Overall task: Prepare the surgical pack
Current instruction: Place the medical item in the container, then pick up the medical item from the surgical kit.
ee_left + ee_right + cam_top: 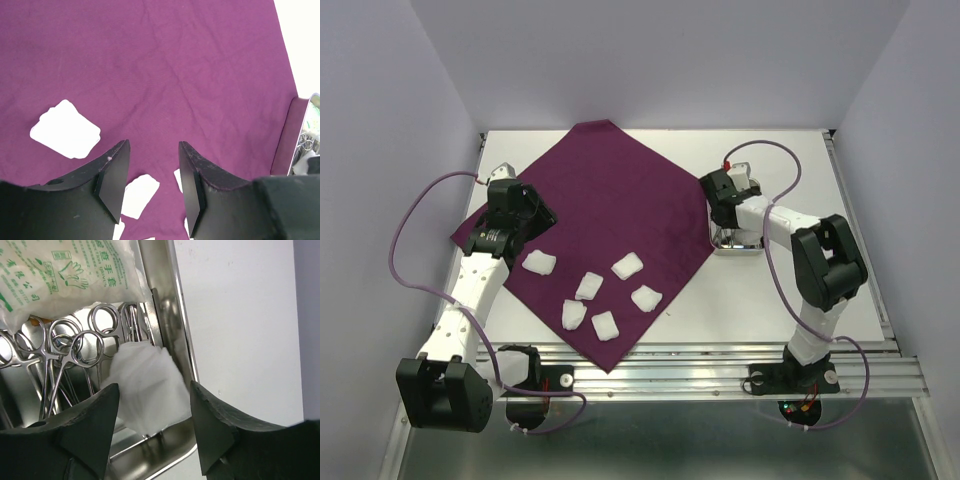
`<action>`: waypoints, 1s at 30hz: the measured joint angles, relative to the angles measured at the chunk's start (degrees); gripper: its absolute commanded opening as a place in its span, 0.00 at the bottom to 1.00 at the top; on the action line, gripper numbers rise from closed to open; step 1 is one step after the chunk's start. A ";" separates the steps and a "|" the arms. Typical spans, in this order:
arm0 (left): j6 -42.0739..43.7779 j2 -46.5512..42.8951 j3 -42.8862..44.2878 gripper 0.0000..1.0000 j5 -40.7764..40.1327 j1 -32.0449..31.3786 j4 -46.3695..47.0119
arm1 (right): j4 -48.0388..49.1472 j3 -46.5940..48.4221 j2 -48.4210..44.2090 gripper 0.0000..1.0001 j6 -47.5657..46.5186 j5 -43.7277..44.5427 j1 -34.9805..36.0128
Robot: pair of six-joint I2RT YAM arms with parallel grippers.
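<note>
Cloth: the surgical pack [610,210], a big maroon cloth, lay spread flat on the white table [800,160], turned like a diamond with one corner far and one near
Cloth surface: mostly smooth, with faint creases showing in the left wrist view
On the cloth: six white gauze pads [588,286] lay scattered over its near half, apart from one another
Left claw: the left gripper [154,150] hung over the left part of the cloth, its two dark fingers spread with only bare fabric and bits of gauze showing below the gap, nothing pinched
Steel tray: the tray [738,243] sat just beside the cloth's right corner; whether it touched or overlapped the fabric I could not tell
Right claw: the right gripper [155,387] hovered over the tray's left part, fingers spread wide and gripping nothing
Between its fingers, lower down: a gauze square [145,370] rested inside the tray against the side wall
Tray contents: several ring-handled instruments [75,350] lay side by side, and a glove packet [65,275] with green print lay over their far ends
Right of the tray: bare white tabletop
</note>
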 measured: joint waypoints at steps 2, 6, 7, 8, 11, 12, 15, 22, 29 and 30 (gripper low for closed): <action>0.00 0.00 0.00 0.54 0.00 0.02 0.02 | -0.79 0.37 -1.68 0.66 -0.02 -0.52 0.00; 0.00 0.00 0.00 0.54 0.00 0.02 0.02 | -2.97 3.19 -3.19 0.72 0.00 -1.09 0.04; 0.00 0.00 0.00 0.54 0.00 0.00 0.02 | -3.58 4.11 -3.43 0.73 -0.11 -1.46 0.07; 0.00 0.00 0.00 0.54 0.00 0.00 0.02 | -3.80 4.52 -3.58 0.74 -0.13 -1.73 0.11; 0.00 0.00 0.00 0.54 0.00 0.02 0.04 | -4.79 5.90 -4.94 0.75 -0.22 -3.50 0.33; 0.00 0.00 0.00 0.54 0.00 0.00 0.02 | -5.05 6.19 -5.25 0.76 -0.24 -4.04 0.42; 0.02 0.00 0.00 0.54 0.00 0.02 0.04 | -5.49 7.15 -6.25 0.77 -0.24 -5.97 0.87; 0.07 0.00 0.00 0.54 -0.42 0.02 0.00 | -5.46 7.80 -7.19 0.77 -0.26 -11.87 4.59; 0.61 0.24 0.63 0.54 -2.60 0.02 -0.90 | -2.21 5.73 -10.71 0.74 -0.04 -28.61 12.76; 0.72 0.24 0.98 0.54 -3.08 0.02 -1.25 | -1.97 5.29 -11.15 0.74 0.07 -30.01 13.66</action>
